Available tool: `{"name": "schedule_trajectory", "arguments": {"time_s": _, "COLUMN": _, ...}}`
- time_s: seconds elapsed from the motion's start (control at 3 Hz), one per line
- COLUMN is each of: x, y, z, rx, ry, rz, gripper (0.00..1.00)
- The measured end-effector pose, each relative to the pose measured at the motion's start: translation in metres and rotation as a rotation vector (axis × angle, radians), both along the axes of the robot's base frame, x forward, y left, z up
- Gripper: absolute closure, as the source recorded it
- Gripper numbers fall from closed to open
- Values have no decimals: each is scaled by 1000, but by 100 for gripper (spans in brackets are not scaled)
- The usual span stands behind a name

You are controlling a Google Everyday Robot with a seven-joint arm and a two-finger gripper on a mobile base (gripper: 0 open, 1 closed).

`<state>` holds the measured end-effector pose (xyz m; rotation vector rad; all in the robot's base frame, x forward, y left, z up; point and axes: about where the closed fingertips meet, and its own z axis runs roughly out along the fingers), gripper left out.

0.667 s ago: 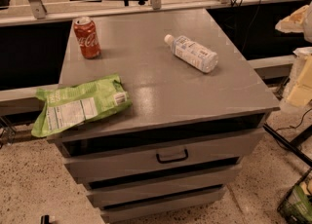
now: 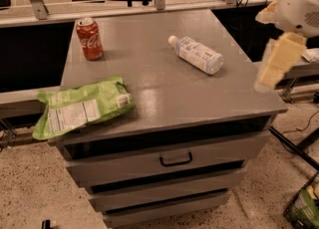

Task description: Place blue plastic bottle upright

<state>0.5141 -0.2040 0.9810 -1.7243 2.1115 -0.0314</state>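
Speckled flooring surrounds a grey bench with drawers below its top.

1. Task object. The blue plastic bottle lies on its side on the right half of the bench top, toward the far edge. It touches nothing else and is not yet upright.
2. Long axis. The axis runs diagonally. The white cap points to the far left; the base points to the near right.
3. End effector. The end effector hangs over the right part of the bench top, near its edge. It is open. It holds nothing visible.
4. Governing relation. The bottle lies to the left of the end effector and slightly farther away, across bare bench top. The bottle base is the nearer end, so the cap faces away. A grasp probably needs a reach leftward, with the jaws set across the axis.
5. Other items. The red can and green chip bag sit well apart on the left, outside that path.
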Motion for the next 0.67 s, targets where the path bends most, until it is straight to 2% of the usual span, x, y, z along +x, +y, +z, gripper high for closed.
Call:
{"name": "schedule_trajectory", "arguments": {"time_s": 0.33, "x": 63, "y": 27, "z": -10, "rx": -13, "ry": 8, "rz": -16, "gripper": 0}}
{"name": "schedule_trajectory", "arguments": {"time_s": 0.67, "x": 132, "y": 64, "z": -90, "rx": -42, "ry": 72, "rz": -68, "gripper": 0}}
